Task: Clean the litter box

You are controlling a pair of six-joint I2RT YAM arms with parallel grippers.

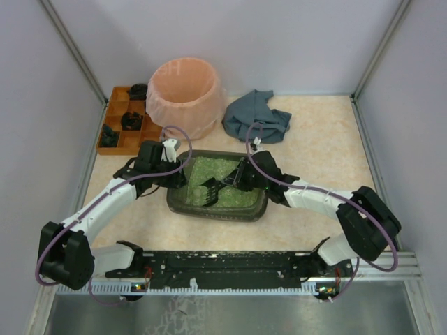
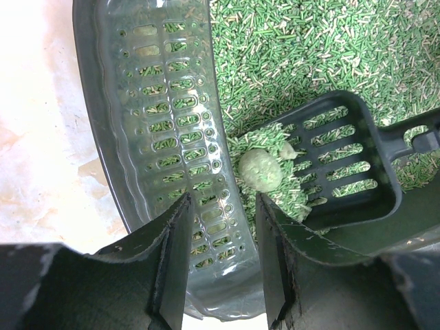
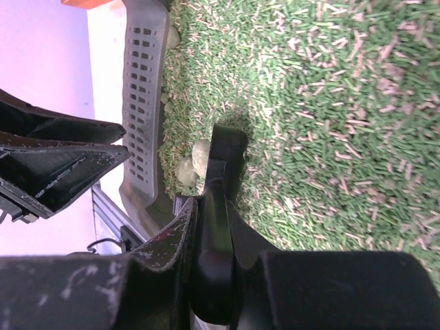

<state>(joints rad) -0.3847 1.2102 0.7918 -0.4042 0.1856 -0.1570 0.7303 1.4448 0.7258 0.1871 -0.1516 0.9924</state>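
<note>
The litter box (image 1: 255,209), a dark olive-grey tray of green litter, sits mid-table. My left gripper (image 1: 174,180) is at its left end. In the left wrist view the gripper (image 2: 223,206) is open, its jaws apart over the slotted wall of the litter box (image 2: 165,110), which curves down between them. My right gripper (image 1: 237,178) is shut on the handle of a dark slotted scoop (image 1: 213,190). The scoop head (image 2: 344,158) rests in the litter with a pale green clump (image 2: 261,170) at its front edge. The right wrist view shows the scoop (image 3: 223,172) and two clumps (image 3: 192,163) by the wall.
A round pink-lined bin (image 1: 185,94) stands behind the box at the left. An orange compartmented tray (image 1: 117,143) lies left of the bin. A blue-grey cloth (image 1: 257,115) lies at the back right. Grey walls enclose the table, and a black rail (image 1: 237,269) runs along the near edge.
</note>
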